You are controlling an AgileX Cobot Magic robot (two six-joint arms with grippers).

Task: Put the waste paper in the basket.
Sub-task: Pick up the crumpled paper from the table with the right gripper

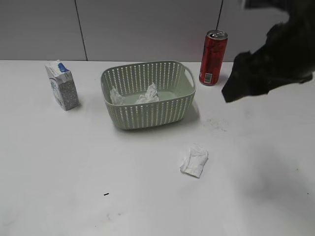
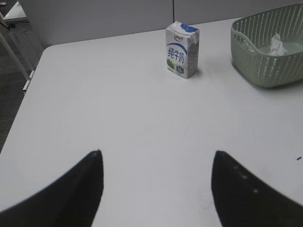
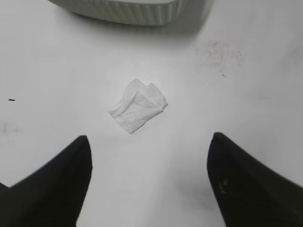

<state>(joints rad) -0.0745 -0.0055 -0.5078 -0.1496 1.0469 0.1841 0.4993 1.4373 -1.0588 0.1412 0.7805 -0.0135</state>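
Right gripper (image 3: 149,142) spread wide, empty; waste paper (image 3: 138,111) lies ahead between the fingers (image 3: 57,184), untouched, long axis diagonal toward the right finger.

We see a white table (image 1: 59,187), matte, with a few dark smudges right of the basket and a small black mark near the front left. Directly on it: the sage-green basket (image 1: 147,110) at centre rear; a white-and-blue carton (image 1: 62,85) upright, well to the basket's left; a red can (image 1: 212,58) upright just beside the basket's right rear corner, not touching. One crumpled white paper wad (image 1: 194,161) lies on the bare tabletop in front of the basket, slightly right, apart from everything. The table's left edge shows in the left wrist view, darker floor beyond it.
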